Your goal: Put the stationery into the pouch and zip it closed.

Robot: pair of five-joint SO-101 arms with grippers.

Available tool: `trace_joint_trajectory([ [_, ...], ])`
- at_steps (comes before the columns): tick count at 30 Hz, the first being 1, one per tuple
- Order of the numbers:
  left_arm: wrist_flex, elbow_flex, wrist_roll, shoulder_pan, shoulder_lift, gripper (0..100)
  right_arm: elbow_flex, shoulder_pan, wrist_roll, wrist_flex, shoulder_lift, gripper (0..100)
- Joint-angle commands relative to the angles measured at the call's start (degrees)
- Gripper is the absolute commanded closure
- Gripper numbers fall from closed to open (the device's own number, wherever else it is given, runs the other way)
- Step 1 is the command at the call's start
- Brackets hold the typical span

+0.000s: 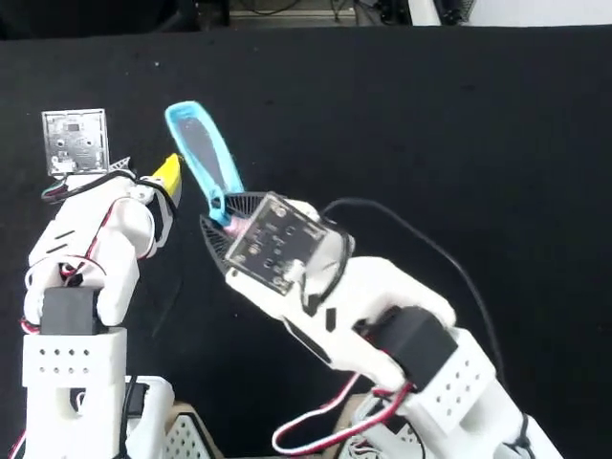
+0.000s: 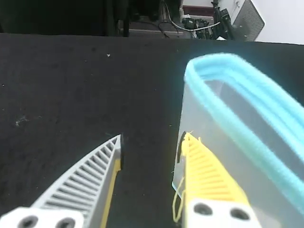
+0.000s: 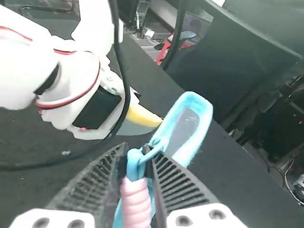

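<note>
Pouch (image 1: 203,158): clear sides with a light blue edge. One end of it is pinched between the fingers of the right gripper, and the rest reaches away from those fingertips over the black table (image 1: 430,124).
Right gripper (image 3: 137,151): the two black ribbed fingers are pressed together on a blue part at the end of the pouch (image 3: 187,121). A pink ribbed piece (image 3: 135,199) lies between the same fingers, further back from the tips. I cannot tell what this piece is.
Left gripper (image 2: 152,140): the fingers are spread and hold nothing.
Yellow finger (image 2: 204,175): its tip is just beside the clear wall of the pouch (image 2: 237,109), on the outside.
Grey finger (image 2: 90,183): it is apart from the pouch, above bare black table.
Both grippers: they are near each other, with the pouch between them.
</note>
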Motion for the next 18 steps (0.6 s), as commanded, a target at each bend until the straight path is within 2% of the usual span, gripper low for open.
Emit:
trace_joint_trajectory([
  [1,-1.32,-1.36,0.62,0.40,-1.05,80,-4.00,-0.44,0.62,0.09,1.27,98.8],
  [6,0.70,-0.22,0.44,-0.57,-1.14,80,-4.00,-0.44,0.62,0.26,1.45,98.8],
  [11,16.35,-7.25,-0.79,-1.71,-2.29,79,-3.91,-0.44,0.62,0.09,1.71,98.8],
  [15,27.96,-10.86,-10.64,-1.63,-5.10,79,-4.00,-0.44,0.62,0.00,1.71,98.8],
  [18,34.64,-12.00,-13.45,-1.36,-8.62,79,-3.82,-0.44,0.62,0.00,1.71,98.8],
])
